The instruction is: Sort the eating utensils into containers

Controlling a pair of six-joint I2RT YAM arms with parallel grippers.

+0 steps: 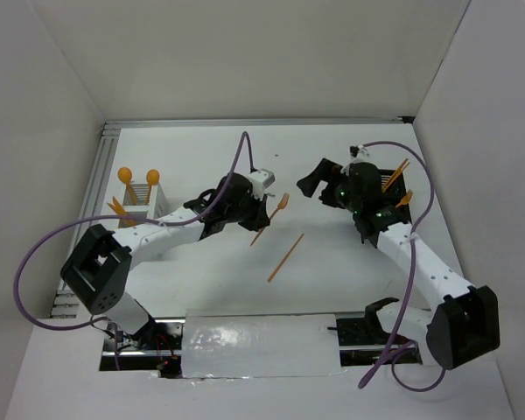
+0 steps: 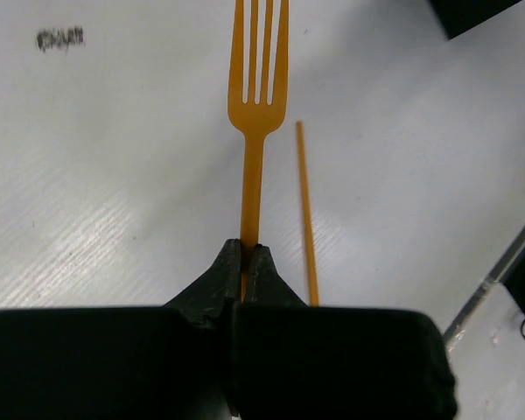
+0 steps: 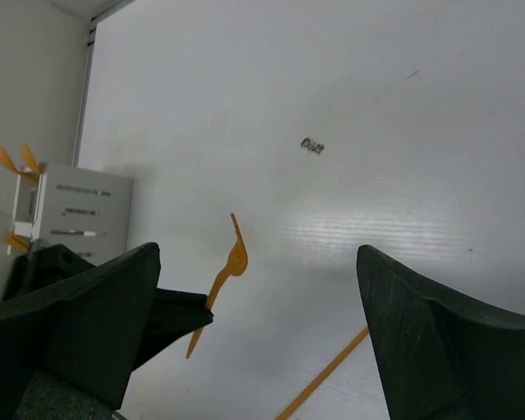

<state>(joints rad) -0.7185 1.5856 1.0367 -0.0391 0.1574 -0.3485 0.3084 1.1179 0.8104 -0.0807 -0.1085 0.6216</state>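
Observation:
My left gripper [image 1: 262,217] is shut on the handle of an orange fork [image 1: 278,210] and holds it above the table, prongs pointing away; in the left wrist view the fork [image 2: 255,105] sticks out from the closed gripper [image 2: 245,254]. A thin orange stick [image 1: 286,256] lies flat on the table just right of it and shows beside the fork [image 2: 306,210]. My right gripper [image 1: 313,182] is open and empty, its gap [image 3: 258,252] facing the fork [image 3: 234,261]. The white caddy [image 1: 141,199] at the left holds two spoons [image 1: 151,176]. The black caddy [image 1: 394,188] at the right holds orange pieces.
White walls close in the table on the left, back and right. A purple cable loops over each arm [image 1: 241,153]. A small dark mark [image 3: 311,145] is on the table surface. A corner of the black caddy [image 2: 472,13] shows in the left wrist view.

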